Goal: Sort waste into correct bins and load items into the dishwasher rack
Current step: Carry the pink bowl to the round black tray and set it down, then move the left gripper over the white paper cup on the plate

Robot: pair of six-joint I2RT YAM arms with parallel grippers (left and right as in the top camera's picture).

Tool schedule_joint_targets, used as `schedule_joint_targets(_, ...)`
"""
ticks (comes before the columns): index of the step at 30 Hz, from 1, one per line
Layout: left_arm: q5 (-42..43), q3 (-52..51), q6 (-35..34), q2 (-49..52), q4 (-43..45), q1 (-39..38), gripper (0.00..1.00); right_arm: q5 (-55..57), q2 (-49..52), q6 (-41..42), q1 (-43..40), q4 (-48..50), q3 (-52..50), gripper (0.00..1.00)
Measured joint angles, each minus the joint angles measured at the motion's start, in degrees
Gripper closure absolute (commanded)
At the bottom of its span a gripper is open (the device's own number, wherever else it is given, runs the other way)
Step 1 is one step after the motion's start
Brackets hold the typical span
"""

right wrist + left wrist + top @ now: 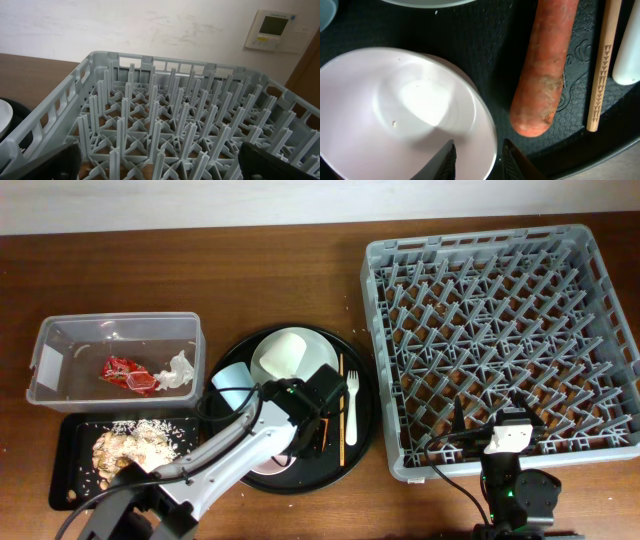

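Overhead: the left arm reaches from the lower left onto the round black tray (365, 395) and hides most of what lies under its claw. The left wrist view fills that in: the left claw (479, 162) has its fingers a little apart, with the rim of the white bowl (405, 110) in the gap, one tip over the bowl's inside, not clamped. Just right of the bowl the orange carrot (545, 75) lies on the round tray; only a strip of it can be seen from overhead. Right of the carrot are a wooden chopstick (602, 65), then the white fork (630, 50). The overhead view shows the rest. The pale grey-green plate (320, 345) is at the back of the round tray with a white cup (285, 352) on it, and the light blue cup (232, 380) is beside it. The clear tub (60, 330) at the left of the table (250, 270) holds the red wrapper (128, 373) and the white tissue (178, 370). The shallow black tray (75, 480) in front of it holds the food scraps (135, 445). The grey dishwasher rack (500, 330) is on the right with nothing loaded. Right wrist view: the right claw (165, 167) is spread wide, holding nothing, above the rack's near edge. This view alone shows a wall panel (272, 30) behind the rack.
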Motion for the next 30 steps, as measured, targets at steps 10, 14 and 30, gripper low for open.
schedule_joint_targets(10,-6.0,26.1,0.8,0.3,-12.9,4.7,0.56,0.0,0.0,0.0,0.0,0.0,0.0,0.01)
schedule_joint_targets(14,-1.2,27.9,-2.3,0.5,-10.1,15.2,0.55,0.0,0.0,0.0,0.0,0.0,0.0,0.01)
schedule_joint_targets(30,9.7,27.8,4.2,3.8,-3.0,28.4,0.28,0.0,0.0,0.0,0.0,0.0,0.0,0.01)
